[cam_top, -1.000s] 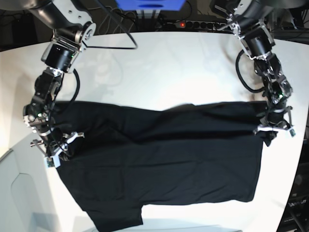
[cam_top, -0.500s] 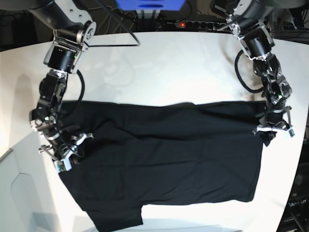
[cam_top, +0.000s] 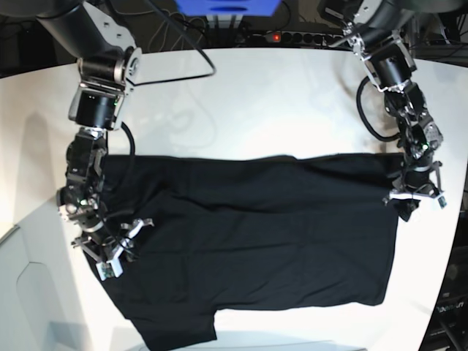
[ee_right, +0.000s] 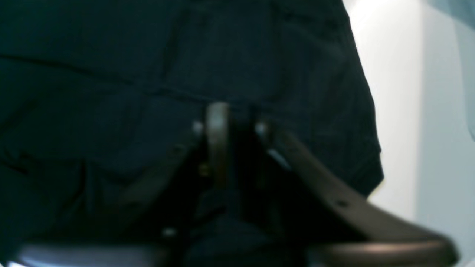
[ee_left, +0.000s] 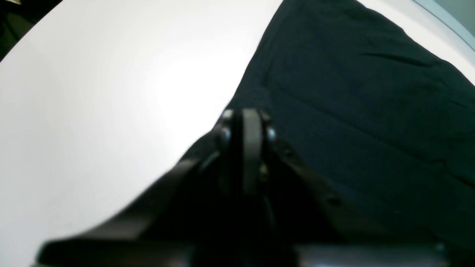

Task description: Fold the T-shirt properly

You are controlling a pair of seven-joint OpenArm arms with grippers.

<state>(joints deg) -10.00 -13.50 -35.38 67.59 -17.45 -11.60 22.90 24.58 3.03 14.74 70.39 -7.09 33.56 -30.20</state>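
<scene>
The T-shirt [cam_top: 256,241] lies spread across the middle and lower part of the base frame on the white table [cam_top: 256,95], its long top edge running almost level and one sleeve hanging toward the bottom left. At the left edge of the frame the right gripper [cam_top: 117,248] is held above the cloth near the shirt's left side. In the right wrist view its fingers [ee_right: 219,129] stand over dark fabric, but the picture is blurred and I cannot tell whether they are parted or pinching. At the right edge the left gripper [cam_top: 413,197] rests at the shirt's upper right corner. The left wrist view shows its fingers [ee_left: 250,148] close together at the cloth's edge; a grip seems likely, yet I cannot tell for certain.
</scene>
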